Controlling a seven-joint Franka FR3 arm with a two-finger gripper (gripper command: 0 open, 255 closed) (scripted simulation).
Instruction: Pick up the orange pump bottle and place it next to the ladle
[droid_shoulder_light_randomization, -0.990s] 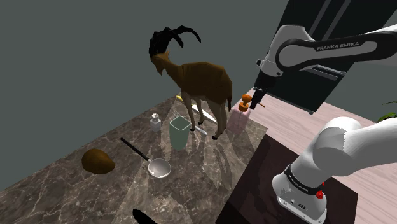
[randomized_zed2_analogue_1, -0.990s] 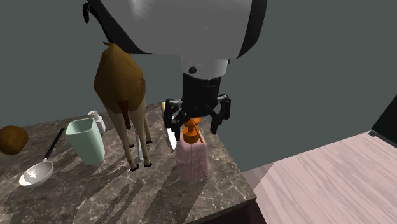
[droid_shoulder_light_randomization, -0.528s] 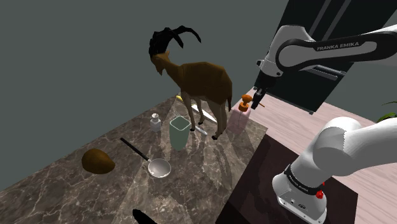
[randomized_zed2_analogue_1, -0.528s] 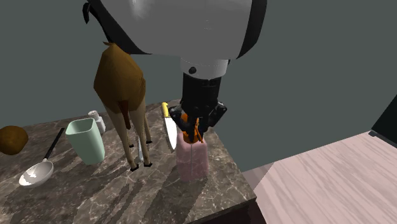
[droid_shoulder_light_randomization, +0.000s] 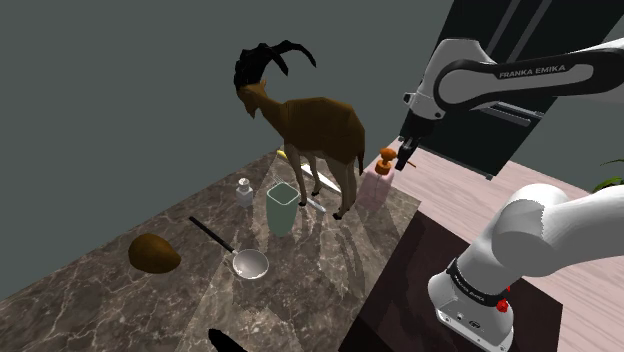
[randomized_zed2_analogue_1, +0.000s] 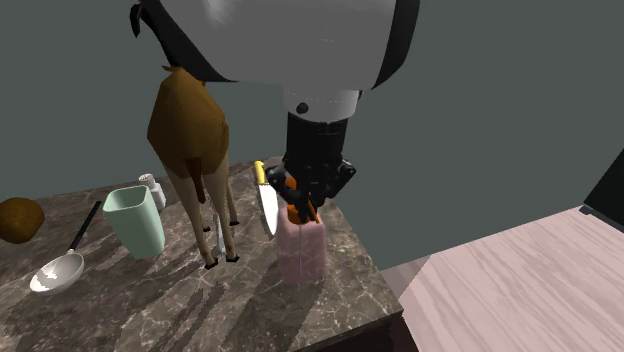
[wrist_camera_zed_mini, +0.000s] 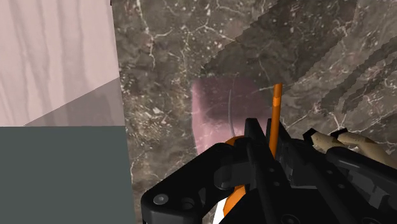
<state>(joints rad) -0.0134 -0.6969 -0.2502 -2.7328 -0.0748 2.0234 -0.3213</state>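
A dark marble counter (droid_shoulder_light_randomization: 300, 290) stands before a plain grey wall, and a pale wood floor (randomized_zed2_analogue_1: 520, 280) lies beside it. The gripper (randomized_zed2_analogue_1: 300, 208) is closed almost fully: its two black fingers pinch the orange pump on top of the bottle (randomized_zed2_analogue_1: 302, 255), one finger on each side of it. In the wrist view the orange pump shows between the fingers, and the pink body of the bottle (wrist_camera_zed_mini: 219, 111) is seen straight below the hand, on the marble near the counter's edge.

The hand points nearly straight down. In the shoulder view the arm (droid_shoulder_light_randomization: 520, 75) goes up from the stand (droid_shoulder_light_randomization: 400, 290) at the lower right, bends over at the top and reaches to the left, so that the gripper (droid_shoulder_light_randomization: 400, 160) hangs over the counter's corner next to the floor.

The bottle (droid_shoulder_light_randomization: 378, 185) is upright at this corner and, as far as I can see, its base rests on the counter. It is just beside the rear legs of a brown goat (droid_shoulder_light_randomization: 320, 135) with black horns. A knife (randomized_zed2_analogue_1: 267, 205) with a yellow handle lies near it, on the second exterior view's left of the bottle.

The ladle (droid_shoulder_light_randomization: 240, 255) lies flat on the marble well apart from the bottle; a pale green cup (droid_shoulder_light_randomization: 281, 208) and the goat stand between them
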